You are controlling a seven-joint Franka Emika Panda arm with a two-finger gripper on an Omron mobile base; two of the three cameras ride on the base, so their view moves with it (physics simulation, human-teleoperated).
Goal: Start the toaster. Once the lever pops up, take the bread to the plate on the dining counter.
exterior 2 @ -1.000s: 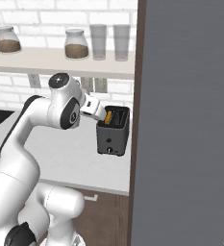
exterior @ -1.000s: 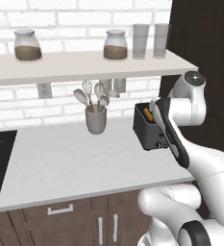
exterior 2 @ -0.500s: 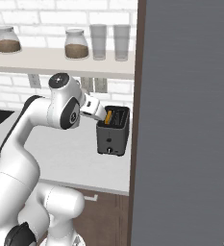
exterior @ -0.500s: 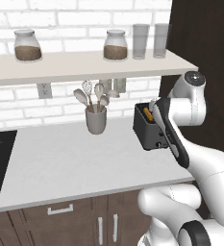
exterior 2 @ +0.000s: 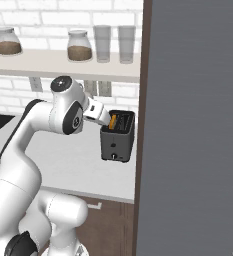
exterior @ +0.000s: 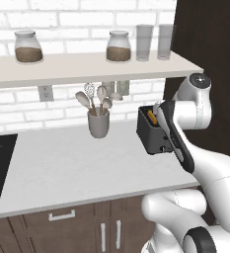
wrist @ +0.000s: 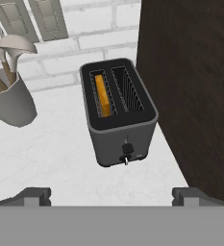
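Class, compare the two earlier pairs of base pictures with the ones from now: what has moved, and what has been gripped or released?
Nothing has visibly changed. The arm holds the same pose beside the toaster, the open gripper grips nothing, and the bread sits in its slot as before. The utensil cup and the jars on the shelf have not shifted.

A white brick wall (exterior: 77, 15) runs behind a pale grey table (exterior: 72, 168), beyond the hand. A light shelf (exterior: 87, 66) on it carries two jars and two glasses. A tall dark wood panel (wrist: 195, 86) rises right of the hand. Dark cabinet doors (exterior: 87, 230) sit beneath the table.
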